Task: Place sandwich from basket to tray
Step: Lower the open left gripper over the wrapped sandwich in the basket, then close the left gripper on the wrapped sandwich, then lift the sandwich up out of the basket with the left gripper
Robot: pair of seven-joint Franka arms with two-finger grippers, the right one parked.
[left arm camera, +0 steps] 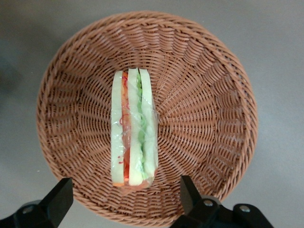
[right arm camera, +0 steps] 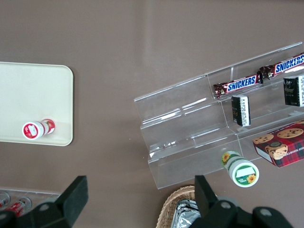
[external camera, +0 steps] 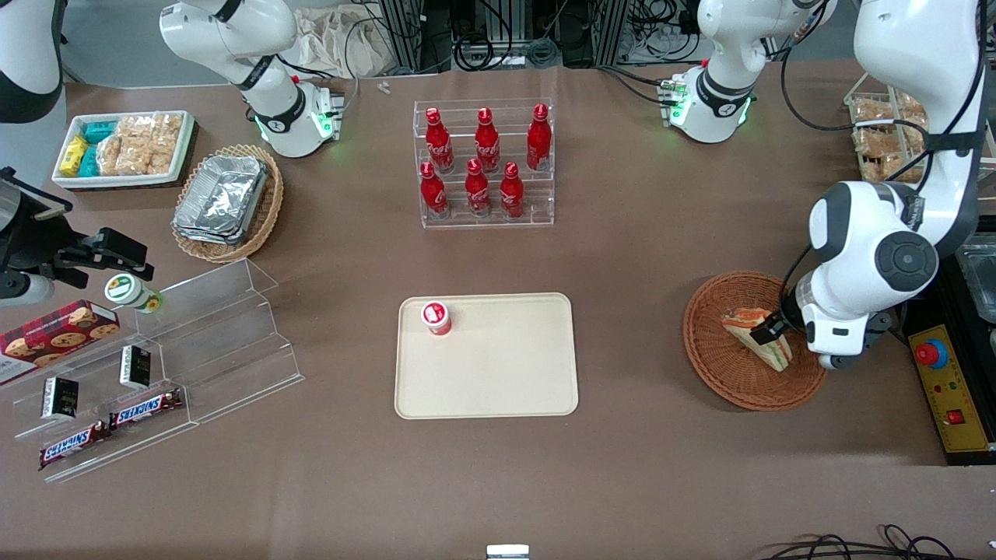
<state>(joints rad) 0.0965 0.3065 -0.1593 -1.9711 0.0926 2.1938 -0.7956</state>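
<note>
The sandwich (external camera: 753, 336) (left arm camera: 133, 128), a wrapped wedge with red, orange and green layers, stands on its edge in the round reddish-brown basket (external camera: 704, 350) (left arm camera: 204, 118) toward the working arm's end of the table. My left gripper (external camera: 770, 330) (left arm camera: 126, 183) hangs just above the basket. It is open, its black fingers (left arm camera: 61, 192) spread wide on either side of the sandwich's end without touching it. The cream tray (external camera: 498, 373) (right arm camera: 33, 90) lies flat at the table's middle, with a small red-and-white cup (external camera: 436, 317) standing on one corner.
A yellow control box (external camera: 949, 389) with a red button sits beside the basket. A clear rack of red bottles (external camera: 486, 163) stands farther from the camera than the tray. A clear stepped shelf (external camera: 210, 342) with snacks lies toward the parked arm's end.
</note>
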